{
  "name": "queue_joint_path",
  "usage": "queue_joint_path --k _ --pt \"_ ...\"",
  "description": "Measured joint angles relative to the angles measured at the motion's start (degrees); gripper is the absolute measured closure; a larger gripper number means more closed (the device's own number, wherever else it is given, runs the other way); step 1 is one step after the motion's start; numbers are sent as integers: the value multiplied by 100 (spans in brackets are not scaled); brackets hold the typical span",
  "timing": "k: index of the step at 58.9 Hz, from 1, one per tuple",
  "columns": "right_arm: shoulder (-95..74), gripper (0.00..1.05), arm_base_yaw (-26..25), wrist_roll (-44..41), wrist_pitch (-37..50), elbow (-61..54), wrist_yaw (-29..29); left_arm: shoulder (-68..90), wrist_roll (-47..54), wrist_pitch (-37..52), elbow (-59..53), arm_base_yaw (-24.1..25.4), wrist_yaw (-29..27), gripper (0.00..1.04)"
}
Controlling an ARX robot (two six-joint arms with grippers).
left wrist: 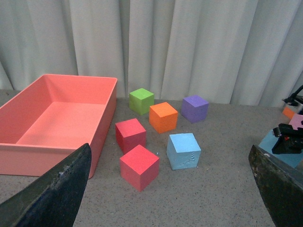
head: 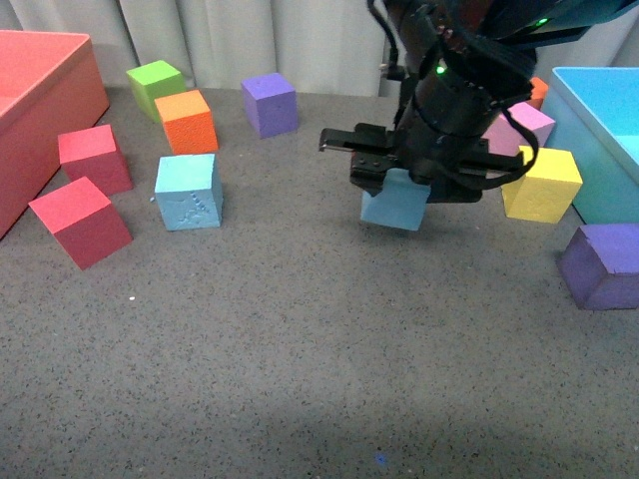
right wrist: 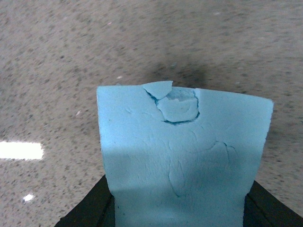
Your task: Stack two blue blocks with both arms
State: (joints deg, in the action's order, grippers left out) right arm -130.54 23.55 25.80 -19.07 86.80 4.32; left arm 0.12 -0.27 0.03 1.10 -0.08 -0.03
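Note:
My right gripper (head: 404, 185) is shut on a sky-blue block (head: 395, 207), which hangs just above the grey table right of the middle. The right wrist view shows that same held blue block (right wrist: 182, 156) filling the space between the black fingers (right wrist: 267, 205), its face cracked and dented. The other blue block (head: 188, 192), with embossed marks on its front, rests on the table at the left; this resting blue block (left wrist: 183, 150) also shows in the left wrist view, well ahead of my open left gripper (left wrist: 170, 189), which holds nothing.
A pink bin (head: 40, 110) stands at the left with two red cubes (head: 82, 220) beside it. Green (head: 155, 85), orange (head: 187, 120) and purple (head: 270, 103) cubes sit behind. At right are a yellow cube (head: 541, 183), a purple cube (head: 602, 264) and a turquoise bin (head: 609, 140).

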Motion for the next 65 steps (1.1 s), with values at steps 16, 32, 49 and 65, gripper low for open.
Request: queue_joint_path --k 16,32,49,65 --pt "-299 59 232 -293 -269 247 -251 0 0 0 0 0 0 7" --pt "-295 34 229 -463 -264 245 -431 0 0 0 0 0 0 7" --pt "358 10 227 -717 177 -162 -337 0 0 0 0 0 0 7" --pt "1110 21 260 -1762 2634 -1360 1292 0 0 0 0 0 0 7"
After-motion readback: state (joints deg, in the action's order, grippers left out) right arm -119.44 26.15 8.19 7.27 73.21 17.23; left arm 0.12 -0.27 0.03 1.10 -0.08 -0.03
